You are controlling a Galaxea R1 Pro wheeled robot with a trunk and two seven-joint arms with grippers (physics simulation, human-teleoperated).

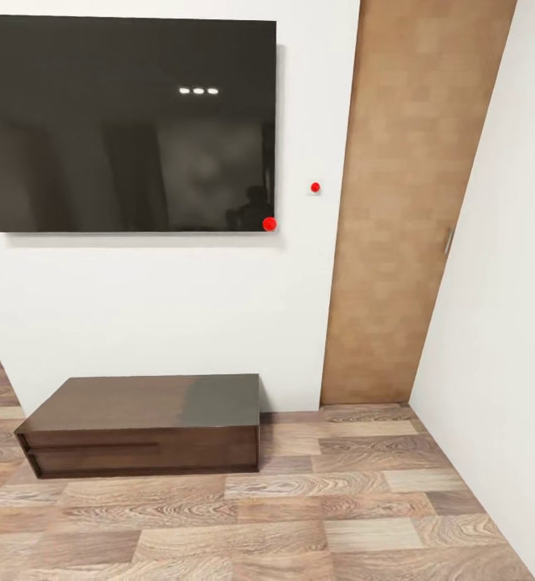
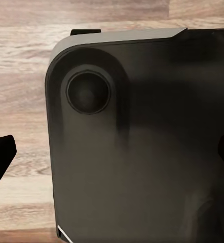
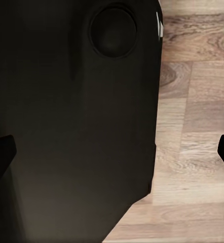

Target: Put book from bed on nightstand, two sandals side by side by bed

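The book, the bed, the nightstand and the sandals are out of view. I face a white bedroom wall with a big black screen (image 1: pixel 126 125) hung on it. My left gripper (image 2: pixel 112 162) is open, its dark fingertips (image 2: pixel 0 157) far apart at the frame's edges. Between them lie a dark rounded part of my own body (image 2: pixel 142 142) and wood floor. My right gripper (image 3: pixel 112 154) is open too, its fingertips (image 3: pixel 1 152) spread wide over my dark body (image 3: pixel 71 116) and floor planks (image 3: pixel 193 126). Neither gripper holds anything.
A long low dark-brown TV cabinet (image 1: pixel 146 428) stands against the wall under the screen. A closed wooden door (image 1: pixel 404 202) is to its right, beside a white side wall (image 1: pixel 501 323). Wood-plank floor (image 1: pixel 299 524) stretches in front.
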